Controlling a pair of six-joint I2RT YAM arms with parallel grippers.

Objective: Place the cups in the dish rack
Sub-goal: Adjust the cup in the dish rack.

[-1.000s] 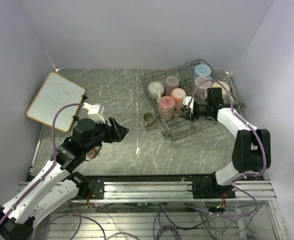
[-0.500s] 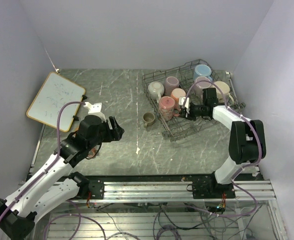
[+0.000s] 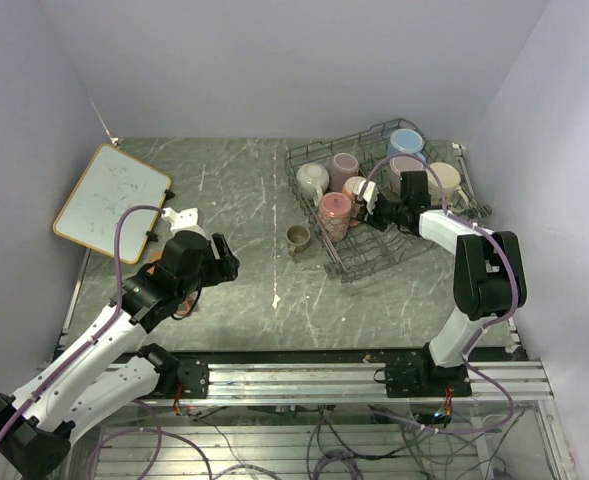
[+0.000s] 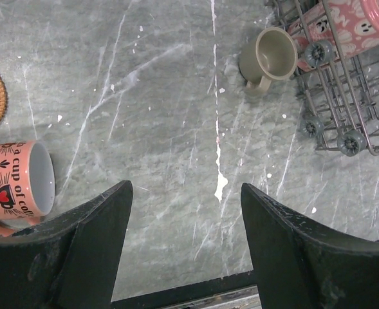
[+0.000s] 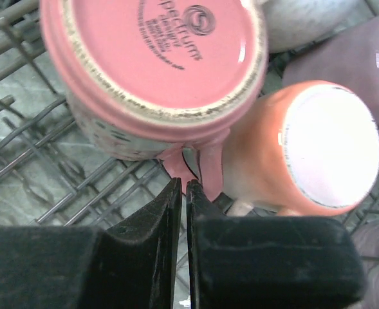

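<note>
Right fingers (image 5: 156, 225) pressed together, empty, beside pink mug (image 5: 154, 55); left fingers (image 4: 89, 235) spread wide, empty.

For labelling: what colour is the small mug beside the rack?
The small mug is olive-brown; left wrist view.

Camera set-up: one overhead, two wrist views.
From above we see the whole worktop (image 3: 244, 190); left wrist looks down, sharing the olive cup (image 4: 273, 56); right wrist sits close over the pink cup (image 5: 157, 58) in the dish rack (image 3: 379, 255).

Pale lilac walls (image 3: 274, 60) around a scratched grey-green marbled table (image 3: 234, 190)
</note>
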